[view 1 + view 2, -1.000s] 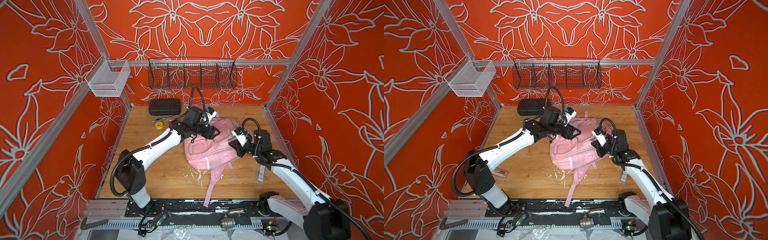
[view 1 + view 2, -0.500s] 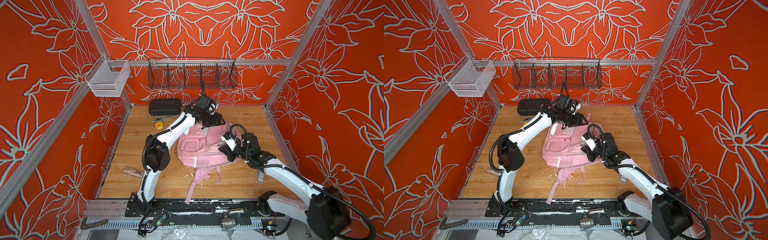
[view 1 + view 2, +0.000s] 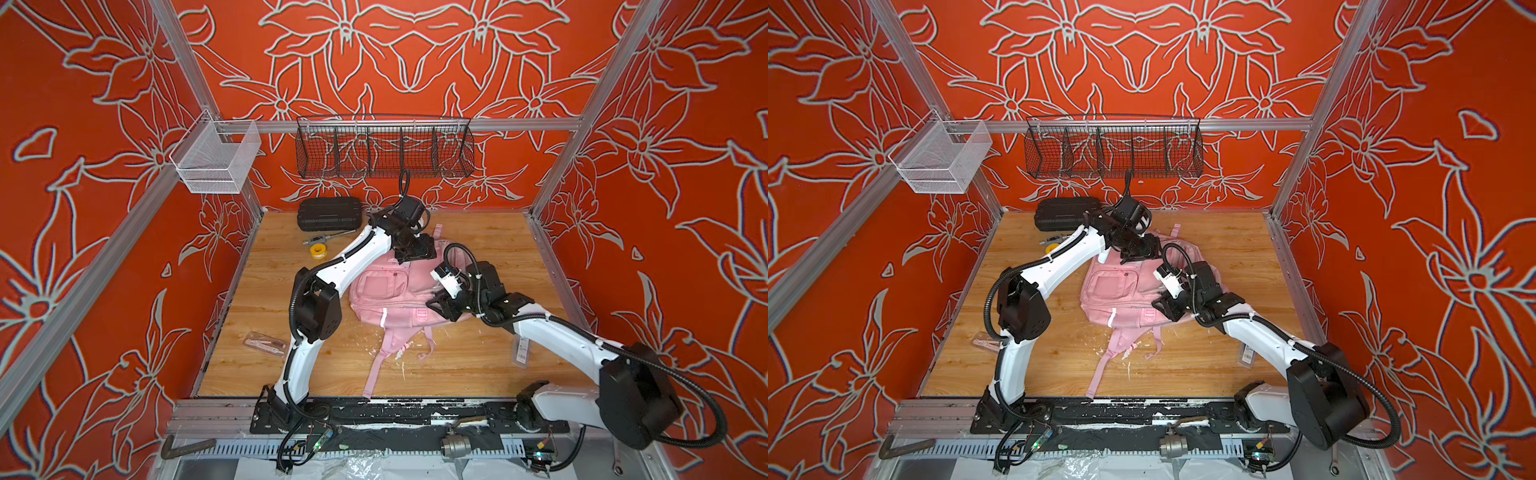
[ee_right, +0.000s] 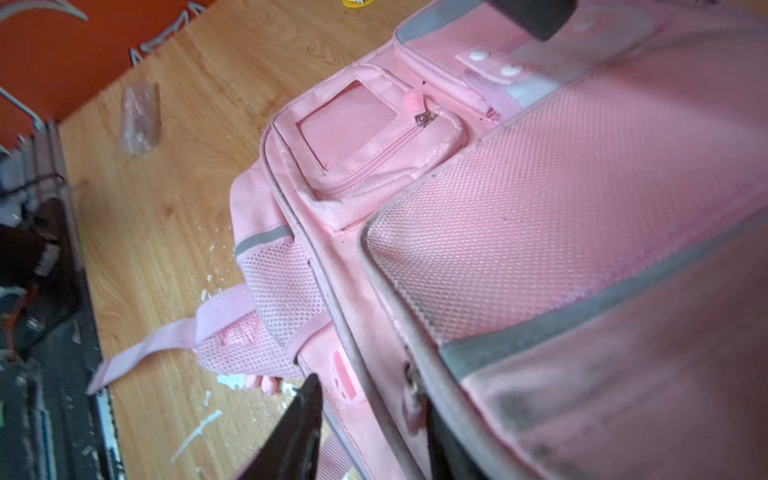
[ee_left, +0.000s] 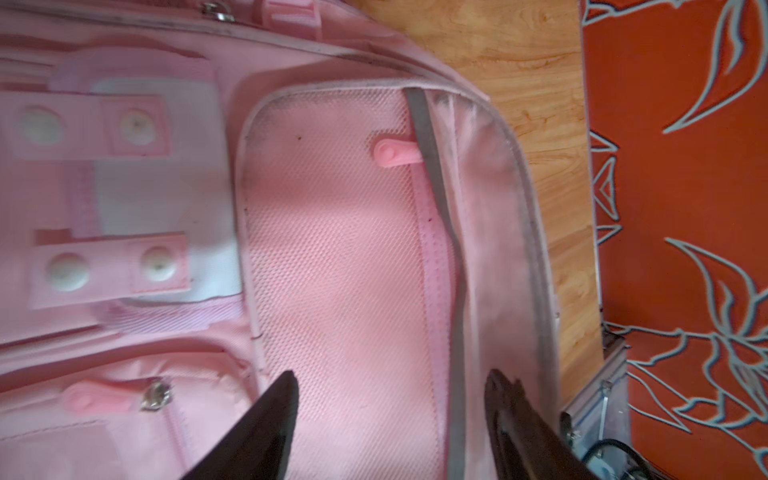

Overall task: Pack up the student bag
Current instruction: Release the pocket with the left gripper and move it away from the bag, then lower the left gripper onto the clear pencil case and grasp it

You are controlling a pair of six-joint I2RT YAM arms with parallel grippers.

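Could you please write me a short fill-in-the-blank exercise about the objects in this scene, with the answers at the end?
1. The student bag on the wooden table is ____ in colour.
2. The hard case at the back is ____.
3. The small tape roll beside the metal tool is ____.
4. The smaller hanging basket is ____.
Missing words: pink; black; yellow; white.

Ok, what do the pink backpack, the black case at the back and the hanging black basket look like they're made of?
Backpack: soft woven fabric, matte, with mesh panels; it sags and shows stitched seams.
Case: probably hard moulded plastic, dull black, ribbed lid.
Basket: thin metal wire, apparently dark-coated; you can see through its grid.
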